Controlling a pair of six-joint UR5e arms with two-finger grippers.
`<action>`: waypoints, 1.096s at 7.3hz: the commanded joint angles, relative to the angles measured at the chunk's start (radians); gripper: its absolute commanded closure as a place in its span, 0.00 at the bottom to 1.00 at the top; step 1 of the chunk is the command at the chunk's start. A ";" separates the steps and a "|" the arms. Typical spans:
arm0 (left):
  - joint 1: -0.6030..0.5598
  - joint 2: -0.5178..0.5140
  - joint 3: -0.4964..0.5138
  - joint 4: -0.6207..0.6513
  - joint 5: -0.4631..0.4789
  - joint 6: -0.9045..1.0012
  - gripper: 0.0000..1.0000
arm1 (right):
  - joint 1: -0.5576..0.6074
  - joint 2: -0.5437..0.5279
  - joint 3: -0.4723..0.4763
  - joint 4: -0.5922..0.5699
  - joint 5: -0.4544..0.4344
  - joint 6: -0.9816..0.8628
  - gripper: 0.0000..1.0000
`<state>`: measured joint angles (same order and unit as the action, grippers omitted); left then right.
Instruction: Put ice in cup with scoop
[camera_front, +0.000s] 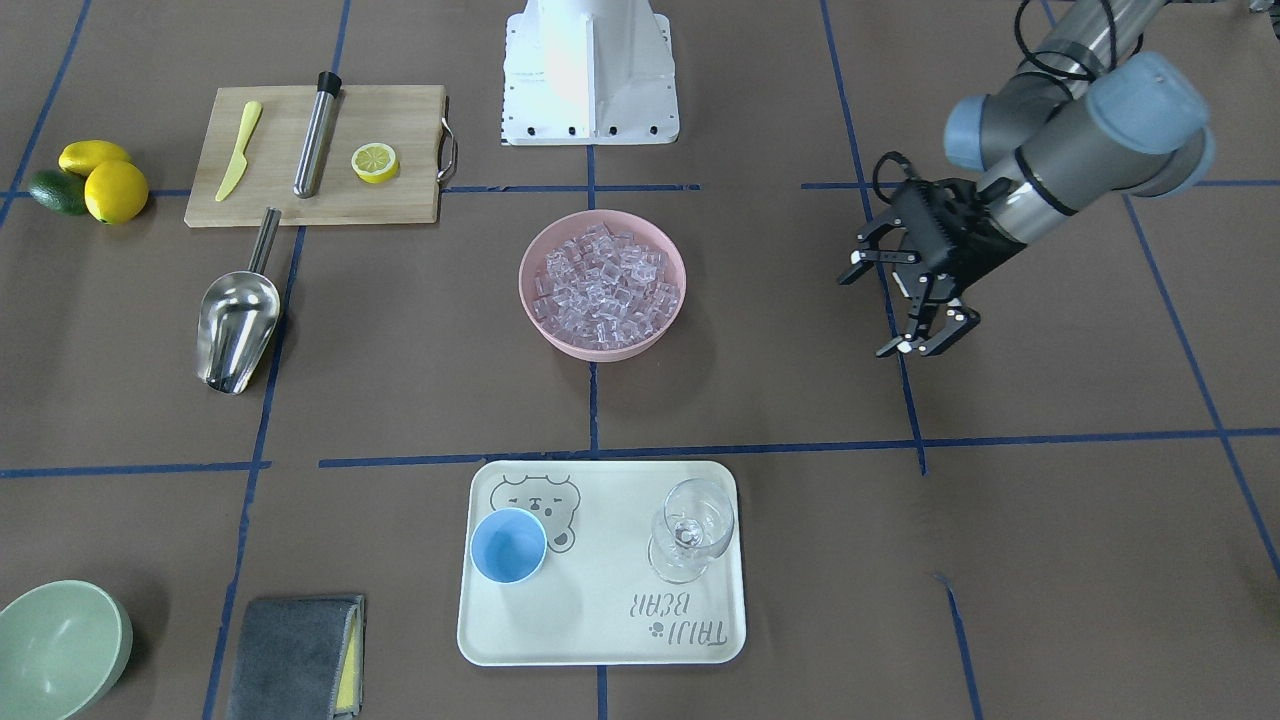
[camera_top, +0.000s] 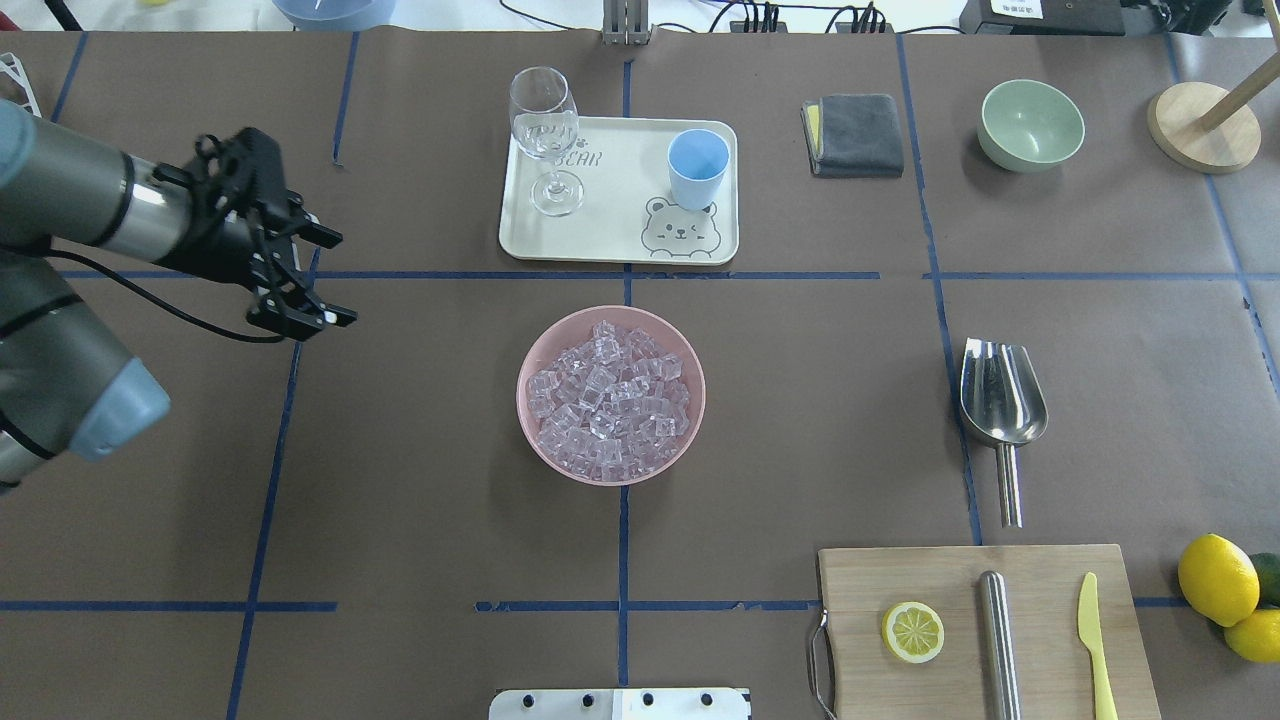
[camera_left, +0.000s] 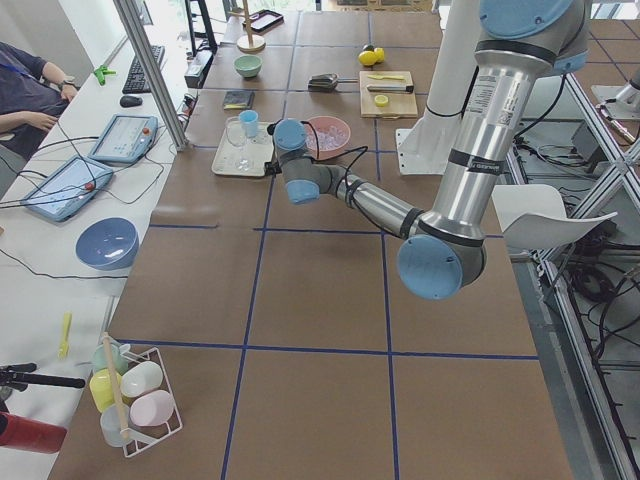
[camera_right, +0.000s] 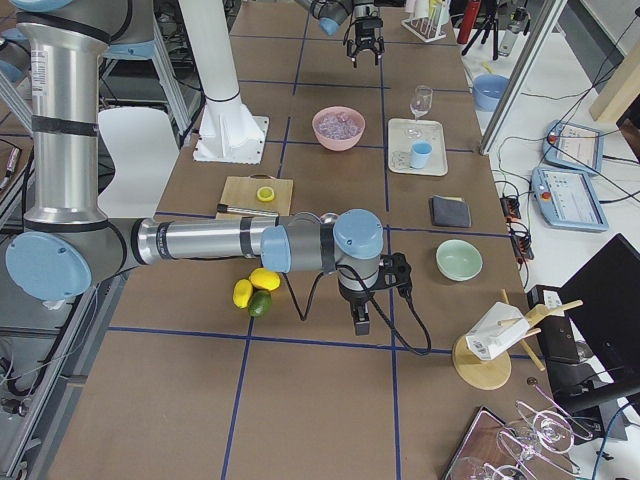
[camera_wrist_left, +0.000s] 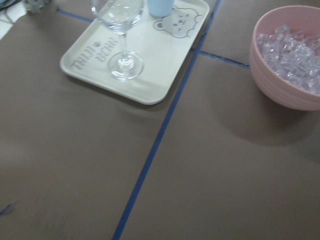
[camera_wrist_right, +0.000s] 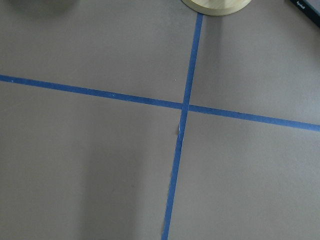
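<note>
The ice (camera_front: 603, 285) fills a pink bowl (camera_front: 524, 290) at the table's middle; the ice also shows in the overhead view (camera_top: 610, 395). The light-blue cup (camera_front: 508, 545) stands upright and empty on a cream tray (camera_front: 600, 620), beside a wine glass (camera_front: 690, 530). The steel scoop (camera_front: 235, 325) lies on the table, apart from both grippers; it also shows in the overhead view (camera_top: 1002, 400). My left gripper (camera_front: 865, 315) is open and empty above the table, well to the side of the bowl. My right gripper (camera_right: 360, 325) shows only in the exterior right view, over bare table near the lemons; it is open.
A cutting board (camera_front: 315, 155) holds a lemon slice (camera_front: 375, 162), a steel cylinder (camera_front: 317, 135) and a yellow knife (camera_front: 238, 150). Lemons and a lime (camera_front: 100, 180), a pale green bowl (camera_front: 60, 645), a grey cloth (camera_front: 295, 655) and a wooden stand (camera_top: 1203, 125) lie around.
</note>
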<state>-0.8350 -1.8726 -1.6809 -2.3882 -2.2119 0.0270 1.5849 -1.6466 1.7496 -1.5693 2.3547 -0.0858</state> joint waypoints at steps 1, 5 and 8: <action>0.162 -0.040 0.010 -0.009 0.139 -0.001 0.00 | -0.011 0.001 0.010 0.035 0.003 0.003 0.00; 0.257 -0.097 0.189 -0.249 0.141 -0.001 0.00 | -0.039 -0.002 0.010 0.054 0.005 0.003 0.00; 0.301 -0.135 0.236 -0.314 0.199 0.002 0.00 | -0.040 -0.002 0.010 0.054 0.041 0.004 0.00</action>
<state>-0.5532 -1.9910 -1.4647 -2.6692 -2.0499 0.0274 1.5459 -1.6497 1.7602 -1.5156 2.3713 -0.0826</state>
